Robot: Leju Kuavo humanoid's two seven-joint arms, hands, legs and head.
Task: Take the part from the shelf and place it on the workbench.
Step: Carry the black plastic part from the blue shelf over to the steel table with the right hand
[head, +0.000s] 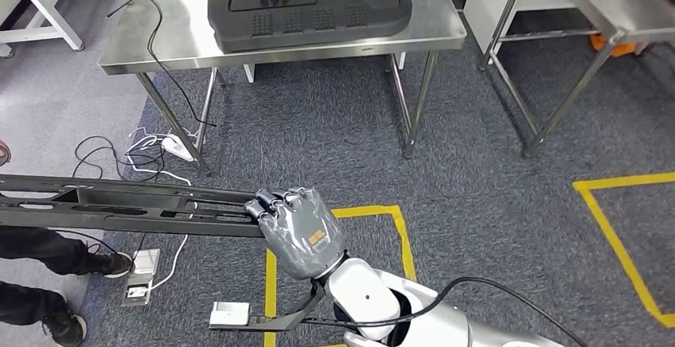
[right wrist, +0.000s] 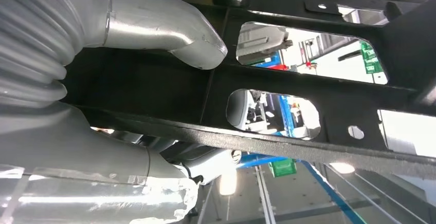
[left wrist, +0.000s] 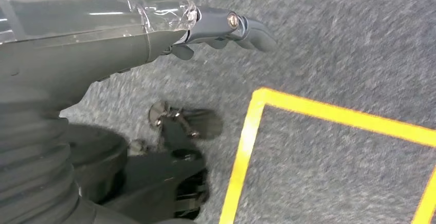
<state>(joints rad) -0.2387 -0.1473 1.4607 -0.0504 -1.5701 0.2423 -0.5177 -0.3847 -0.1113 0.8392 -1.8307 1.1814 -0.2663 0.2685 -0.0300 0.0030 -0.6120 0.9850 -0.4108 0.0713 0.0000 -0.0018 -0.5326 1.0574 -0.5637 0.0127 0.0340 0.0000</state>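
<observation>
The part (head: 119,204) is a long, flat black frame with cut-outs. It is off the ground and runs from the picture's left edge to my right hand (head: 298,231), which grips its near end from above, over the carpet. In the right wrist view my thumb (right wrist: 164,34) presses on the part (right wrist: 308,80), with the other fingers under it. The workbench (head: 159,52), a steel table, stands ahead at the top of the head view. My left hand (left wrist: 103,44) hangs over the floor, its fingers (left wrist: 231,26) stretched out and holding nothing.
A large black moulded panel (head: 306,5) lies on the workbench. A second steel table (head: 613,21) stands at the right. A person's legs (head: 40,251) are at the left edge. Cables and a power strip (head: 177,146) lie by the bench leg. Yellow tape (head: 398,228) marks the carpet.
</observation>
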